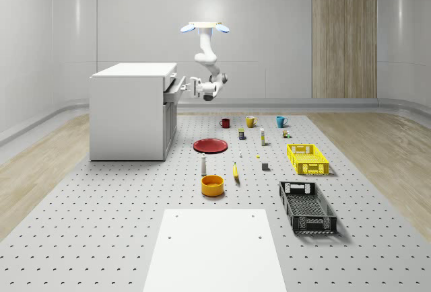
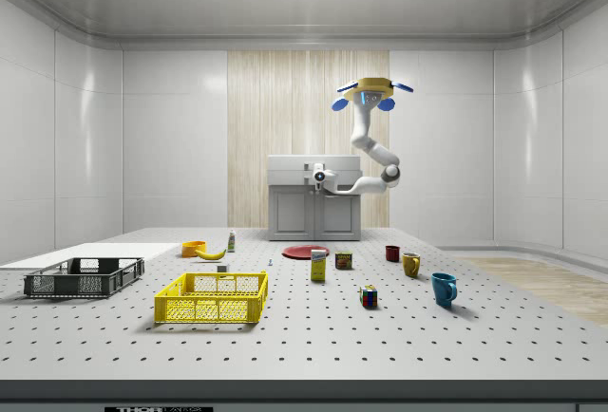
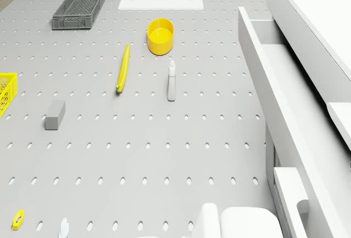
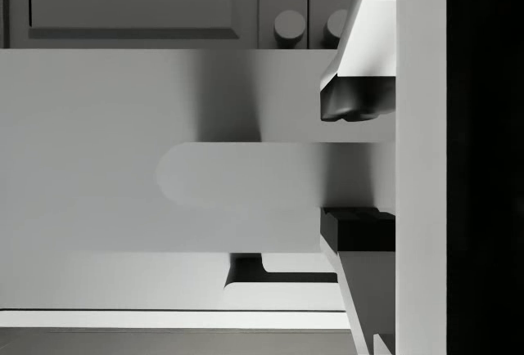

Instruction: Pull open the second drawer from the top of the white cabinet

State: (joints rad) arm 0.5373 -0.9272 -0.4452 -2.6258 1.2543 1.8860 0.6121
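I hover beside the white box-shaped cabinet; my gripper, at three o'clock, clamps the drawer's rounded bar handle to pull.

The white cabinet stands upright on the perforated floor at the whole-scene view's left. One upper drawer juts out, partly open, its bar handle pale and rounded.

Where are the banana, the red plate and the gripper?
banana (image 3: 124, 67), drone view, its middle.
red plate (image 1: 211, 146), whole-scene view, its centre.
gripper (image 4: 357, 173), wrist view, midway between fingertips.
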